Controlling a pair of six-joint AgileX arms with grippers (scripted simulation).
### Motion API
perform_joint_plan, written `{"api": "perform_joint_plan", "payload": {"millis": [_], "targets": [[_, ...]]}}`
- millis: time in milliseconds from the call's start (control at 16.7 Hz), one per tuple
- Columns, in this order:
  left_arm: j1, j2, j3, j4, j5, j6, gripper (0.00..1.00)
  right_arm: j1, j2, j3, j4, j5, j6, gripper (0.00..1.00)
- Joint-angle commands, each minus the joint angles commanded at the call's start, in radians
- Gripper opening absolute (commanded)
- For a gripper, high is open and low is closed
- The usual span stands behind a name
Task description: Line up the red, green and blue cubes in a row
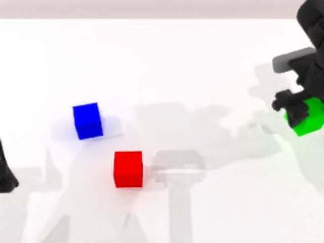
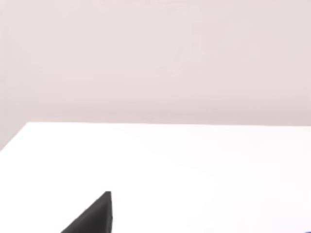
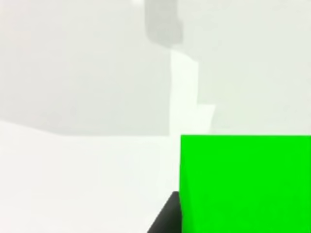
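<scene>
Green cube (image 3: pixel 245 184) fills your right wrist view, sitting right at the right claw (image 1: pixel 293 107) at the top view's right edge; whether that claw has closed on it, you cannot tell. Red cube (image 1: pixel 128 169) and blue cube (image 1: pixel 87 120) rest on the counter (image 1: pixel 202 66) left of centre (near each other, apart). No row exists yet. Your left arm (image 1: pixel 6 174) sits parked at the left edge.

blue cube (image 1: pixel 87 120) left, red cube (image 1: pixel 128 169) beside it, green cube (image 1: pixel 307 117) far right

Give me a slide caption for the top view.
Right gripper at the green cube, table's right edge; blue cube and red cube wait left.
</scene>
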Motion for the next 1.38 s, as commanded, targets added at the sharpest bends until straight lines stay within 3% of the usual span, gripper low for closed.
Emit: {"api": "perform_joint_plan", "payload": {"millis": [180,360,1020,1380], "targets": [[0.000,0.000,0.000,0.000,0.000,0.000,1.00,0.028,0.012,0.019,-0.009,0.000,0.036,0.00],[0.000,0.000,0.000,0.000,0.000,0.000,1.00,0.112,0.045,0.076,-0.037,0.001,0.164,0.00],[0.000,0.000,0.000,0.000,0.000,0.000,1.00,0.558,0.162,0.310,-0.160,0.001,0.912,0.00],[0.000,0.000,0.000,0.000,0.000,0.000,1.00,0.611,0.163,0.335,-0.166,0.003,0.982,0.00]]}}
